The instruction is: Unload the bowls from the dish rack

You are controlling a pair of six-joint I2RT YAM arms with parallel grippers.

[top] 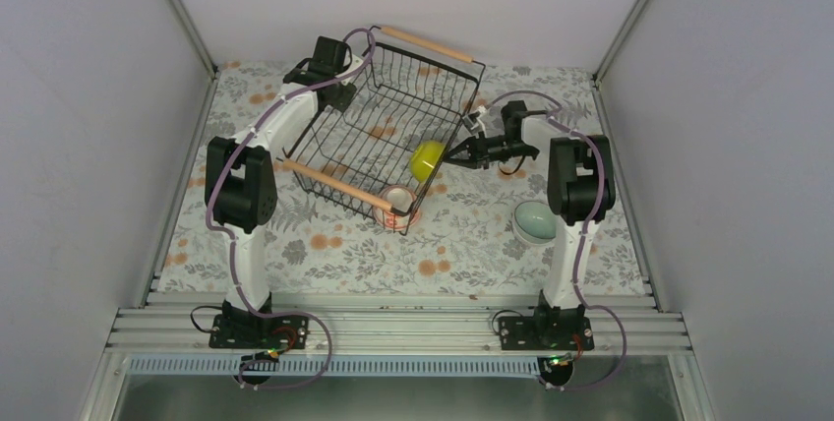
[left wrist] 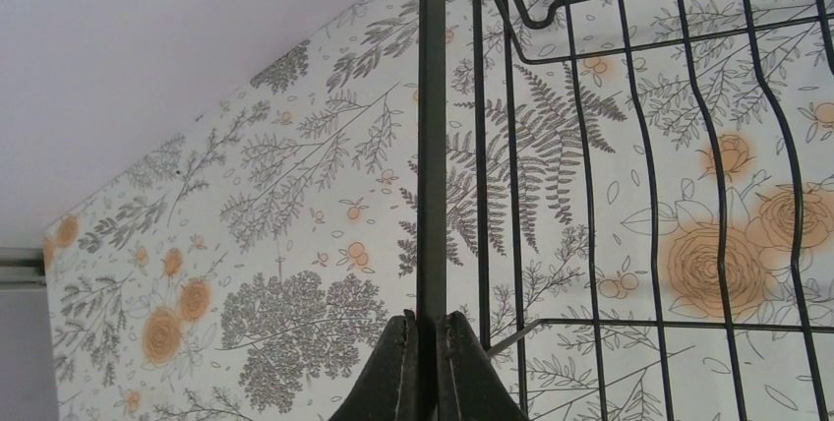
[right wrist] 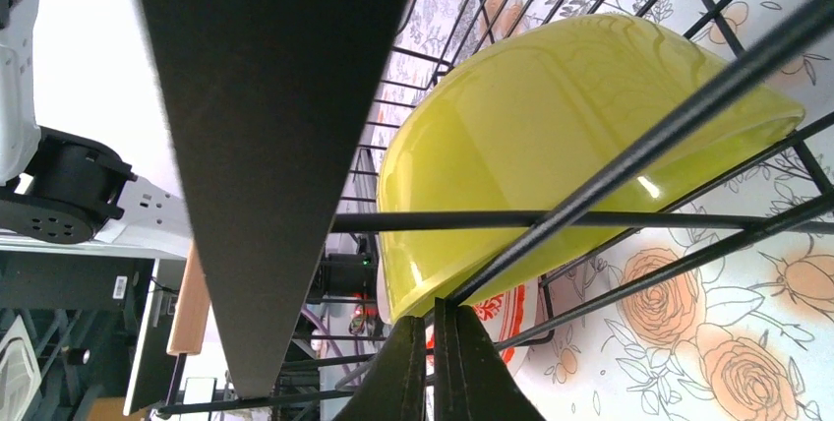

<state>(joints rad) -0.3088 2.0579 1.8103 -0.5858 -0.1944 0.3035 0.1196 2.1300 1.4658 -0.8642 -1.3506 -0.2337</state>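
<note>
The rack (top: 379, 111) is held up, tilted and skewed, over the floral table (top: 325, 244), one wooden handle (top: 339, 187) towards the arms and the other (top: 425, 44) at the far side. Both arms hold it. The left gripper (left wrist: 429, 357) is about midway along the rack's left side, and its wrist view shows its two fingers (left wrist: 393, 377) pressed together on a single upright wire with no gap left. The right gripper (right wrist: 433, 357) is at the rack's right side, its fingers likewise pinched tight on a rack wire. Directly past that wire is the yellow-green bowl (right wrist: 551, 146). This bowl is inside the rack, tipped on its side against the right wall near the near right corner, and wires cross in front of it in the right wrist view. The patterned bowl (top: 398, 207) lies at the rack's near right corner, just below the yellow-green one. Wires run across it, and I cannot tell whether it is inside the basket or under its edge. The mint bowl (top: 534, 221) stands upright on the table outside the rack, just beside the right arm and well apart from the basket. The other bowls cannot be made out.
</note>
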